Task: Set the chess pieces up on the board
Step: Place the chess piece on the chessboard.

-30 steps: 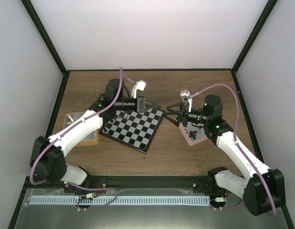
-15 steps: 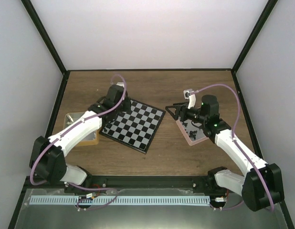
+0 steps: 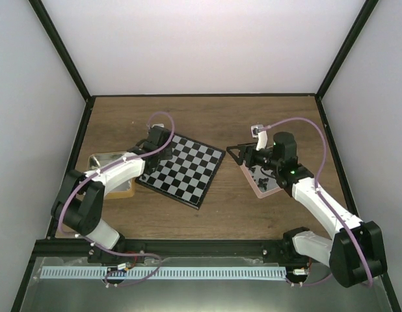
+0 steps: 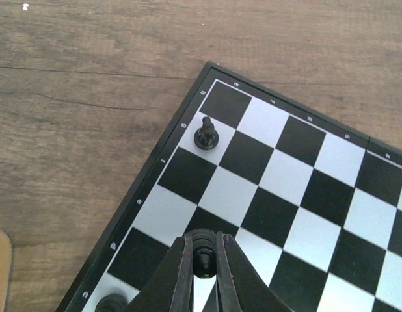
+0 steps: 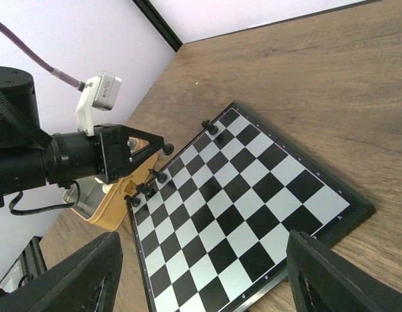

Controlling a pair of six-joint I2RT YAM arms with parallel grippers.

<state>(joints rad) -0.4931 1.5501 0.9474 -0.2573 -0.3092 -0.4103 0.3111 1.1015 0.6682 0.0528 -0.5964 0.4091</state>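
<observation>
Closest to me, the right claw (image 3: 233,155) hangs over the flat pink square tray (image 3: 274,190), where little black chess pieces (image 3: 259,177) wait. Its two fingers (image 5: 71,273) are spread very wide and hold nothing. It has hardly moved in the last second.

A bit further in, the flat chessboard of black and pale grey squares (image 3: 188,175) lies on the brown wooden table (image 3: 266,117). A tan square tray (image 3: 126,190) sits at its left side.

The left claw (image 4: 202,250) is what has changed. A second ago it was up high over the far right part of the board, pointing sideways. Now it has come down low over the squares by the board's left edge. It is pinched tight on something small, dark and round. I think it is a black chess piece (image 4: 202,260), though I see only its top.

Further on, one small black piece (image 4: 206,133) stands upright on a pale square just beside the far corner. A few more black ones (image 5: 146,188) stand along that same edge.

So I think the left arm is about to set its piece down in that row. Most squares are bare, so a lot is left to do.
</observation>
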